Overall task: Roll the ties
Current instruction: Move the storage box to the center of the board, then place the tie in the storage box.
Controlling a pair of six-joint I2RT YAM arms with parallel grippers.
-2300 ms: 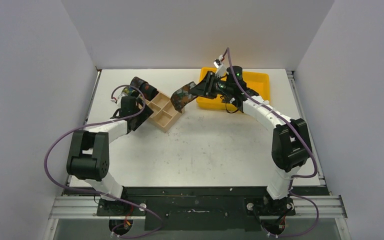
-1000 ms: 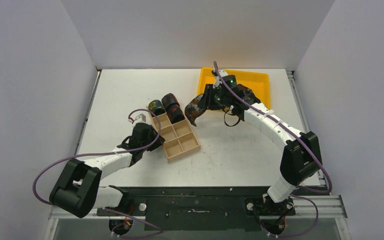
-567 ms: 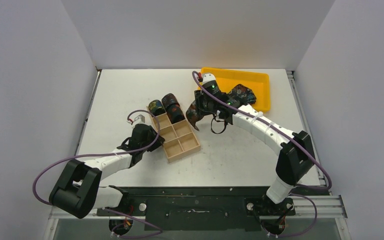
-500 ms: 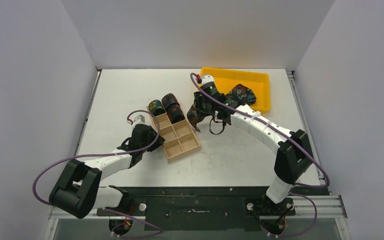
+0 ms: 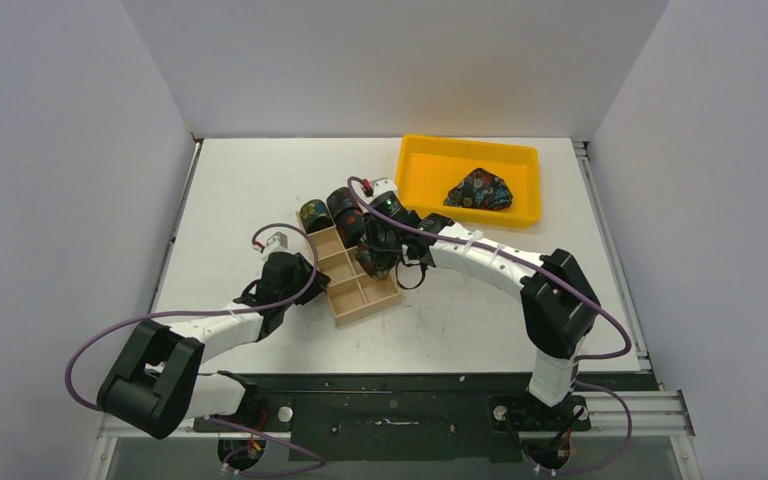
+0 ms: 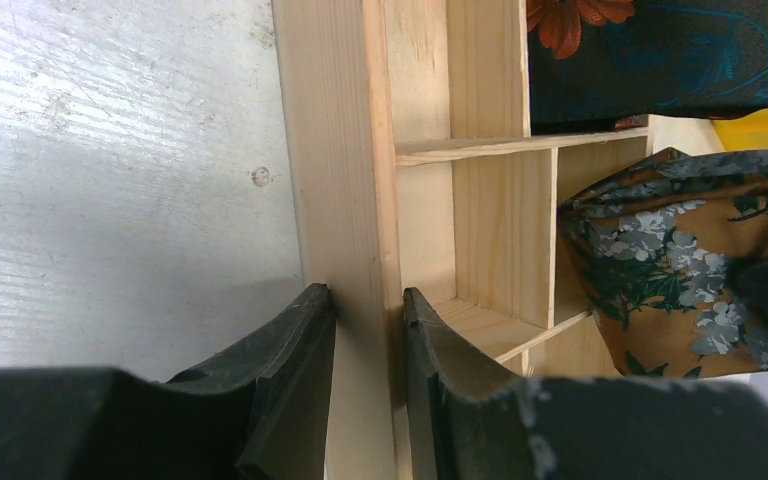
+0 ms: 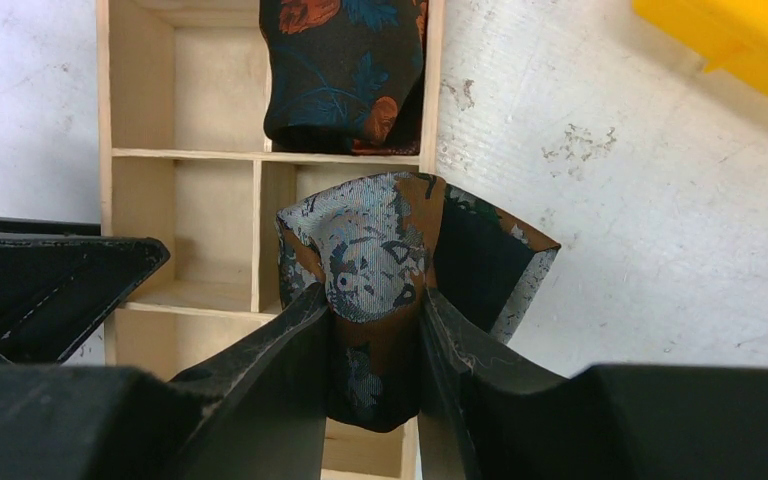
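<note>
Item: rolled tie (image 7: 370, 250), brown-rust cloth with grey-blue flowers, wound into a short, loose cylinder.
Place: over the middle cell of the wooden box (image 7: 260, 155), on the side toward the yellow tray (image 5: 420, 165); judged not yet seated.
Right hand (image 7: 372, 300): clenched across the roll's sides.
Left hand (image 6: 365, 300): clenched on the box's outer wall, one finger inside and one outside.
Handling: judged light, soft and springy. The silky weave likely slips, and the coil would unwind if let go. Best held across the curved flanks, pressing the layers together.
Other ties: dark blue roll (image 7: 345, 70) with orange flowers in the cell beside it. A crumpled tie (image 5: 478, 190) lies in the tray, well apart from the box.
Box make: pale bare wood with thin, stiff partitions and square cells.
Surface (image 5: 260, 170): white, matte and scuffed.
</note>
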